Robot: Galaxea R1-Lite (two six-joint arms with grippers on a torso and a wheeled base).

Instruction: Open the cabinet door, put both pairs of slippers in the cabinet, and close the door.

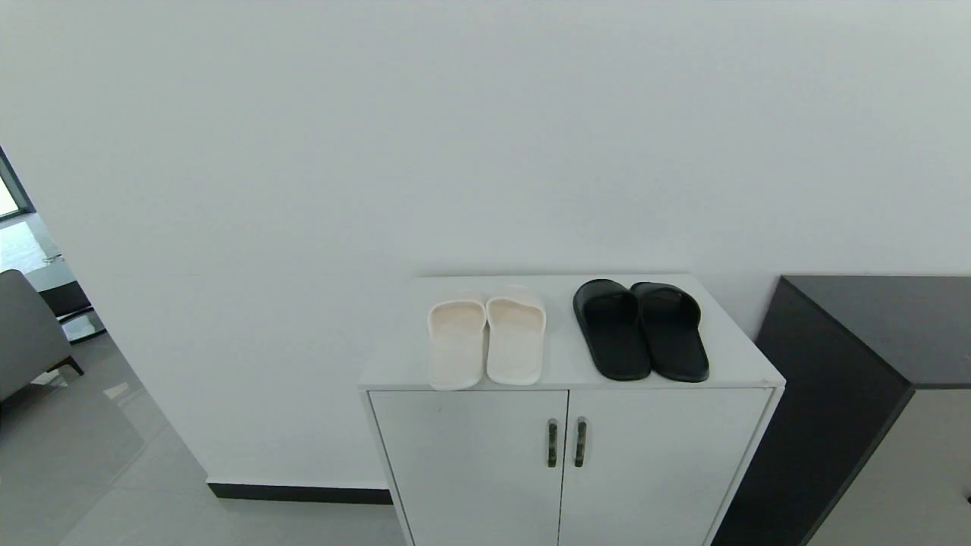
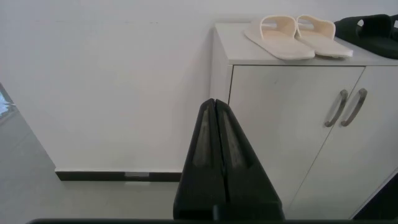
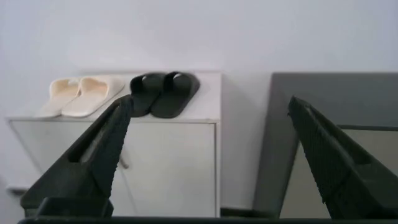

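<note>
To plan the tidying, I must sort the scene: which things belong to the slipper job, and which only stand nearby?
For the job: white cabinet, doors shut; door handles; cream slippers and black slippers, both pairs on its top.
Only nearby: dark cabinet to its right; grey chair far left.

The white two-door cabinet (image 1: 470,470) runs off the head view's lower edge; the left wrist view crops the black rubber slippers (image 2: 368,30).

text: none legible | labels: none; numbers: none; signs: none
</note>
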